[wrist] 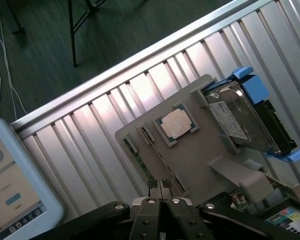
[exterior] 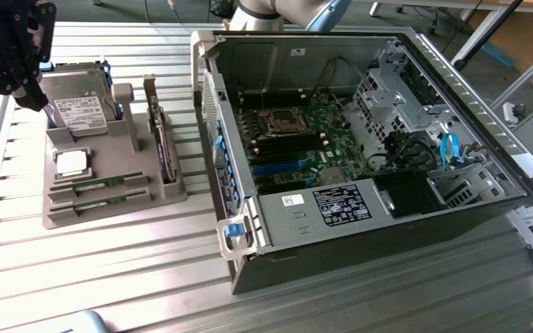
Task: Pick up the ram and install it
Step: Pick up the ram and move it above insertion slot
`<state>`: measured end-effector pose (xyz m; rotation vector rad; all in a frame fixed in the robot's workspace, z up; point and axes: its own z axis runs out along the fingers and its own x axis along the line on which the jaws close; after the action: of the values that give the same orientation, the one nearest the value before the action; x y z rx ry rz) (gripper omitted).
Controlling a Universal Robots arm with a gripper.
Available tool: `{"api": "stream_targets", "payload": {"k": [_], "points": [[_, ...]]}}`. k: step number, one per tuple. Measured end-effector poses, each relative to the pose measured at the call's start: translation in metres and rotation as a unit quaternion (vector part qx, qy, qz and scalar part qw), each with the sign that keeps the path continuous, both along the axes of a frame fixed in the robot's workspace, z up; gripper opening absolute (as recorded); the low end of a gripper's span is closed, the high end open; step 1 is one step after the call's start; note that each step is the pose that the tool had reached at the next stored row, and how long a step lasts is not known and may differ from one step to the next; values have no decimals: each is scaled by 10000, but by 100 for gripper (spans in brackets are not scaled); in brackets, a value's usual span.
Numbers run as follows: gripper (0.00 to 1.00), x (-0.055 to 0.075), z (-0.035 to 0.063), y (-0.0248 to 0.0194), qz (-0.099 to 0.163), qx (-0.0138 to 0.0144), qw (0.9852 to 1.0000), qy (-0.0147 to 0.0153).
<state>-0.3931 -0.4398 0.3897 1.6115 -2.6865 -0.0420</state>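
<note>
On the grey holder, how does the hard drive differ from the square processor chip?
Size: the hard drive is far larger than the processor chip.
Pose: the hard drive stands propped up, leaning back, while the processor chip lies flat in a recess.
Look: the hard drive carries a white label and blue side rails, while the processor chip is a plain silver square.
Both sit on the grey holder, outside the computer case.

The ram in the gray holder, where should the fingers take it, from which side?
Probably grip the ram at the middle of its exposed top edge, coming straight down: it seems to stand on edge in a slot of the gray holder, so only that thin strip is free, a finger on each flat face.
</note>
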Motion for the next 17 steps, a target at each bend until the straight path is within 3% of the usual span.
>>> {"api": "stream_targets", "payload": {"k": [8,17], "points": [[11,0,-1,0,315,-23,9995,0],[11,0,0,0,705,-45,9975,0]]}}
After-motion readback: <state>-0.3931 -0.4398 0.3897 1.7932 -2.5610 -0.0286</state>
